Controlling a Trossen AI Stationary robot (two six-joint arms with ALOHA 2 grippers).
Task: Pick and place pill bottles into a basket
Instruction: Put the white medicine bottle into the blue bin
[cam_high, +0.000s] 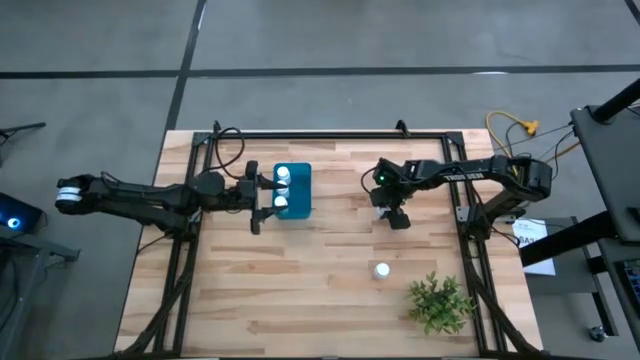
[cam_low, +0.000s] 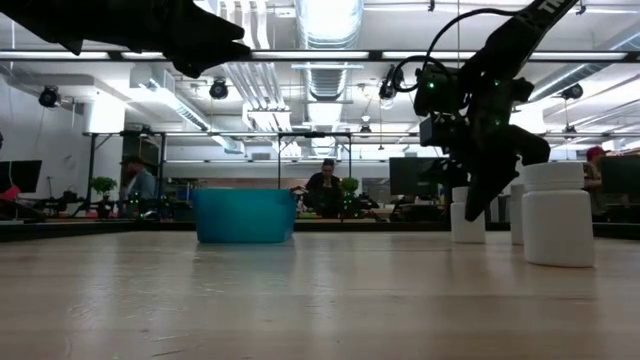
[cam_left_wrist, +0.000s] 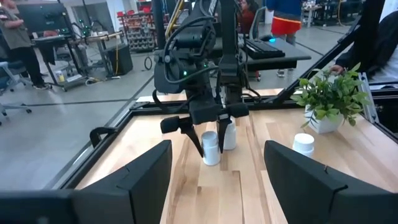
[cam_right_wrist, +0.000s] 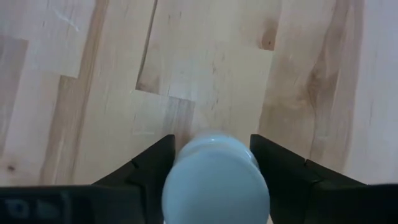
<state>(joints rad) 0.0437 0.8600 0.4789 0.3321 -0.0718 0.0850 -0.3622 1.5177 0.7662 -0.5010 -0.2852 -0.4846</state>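
The blue basket (cam_high: 300, 190) stands at the table's far left and holds three white pill bottles (cam_high: 283, 176) (cam_high: 281, 202). It also shows in the low view (cam_low: 245, 216). My left gripper (cam_high: 266, 198) hangs open and empty above the basket's left rim, high above the table (cam_low: 205, 45). My right gripper (cam_high: 390, 212) points down at the table's middle right, shut on a standing pill bottle (cam_right_wrist: 216, 180) (cam_left_wrist: 211, 147). A second bottle (cam_left_wrist: 229, 135) stands just to its right. Another bottle (cam_high: 381, 270) (cam_low: 558, 214) stands alone toward the near edge. My right gripper pinches the bottle between its two fingers (cam_right_wrist: 152, 165), one on each side of the body just below the white cap (cam_right_wrist: 216, 158). The fingers come from above, pointing down. The bottle stands upright with its base on the table (cam_low: 467, 238).
A small green plant (cam_high: 440, 302) stands near the right front corner, just right of the lone bottle. A black frame (cam_high: 320, 134) runs along the table's far and side edges. Bare wood lies between the basket and my right gripper. People sit in the room beyond.
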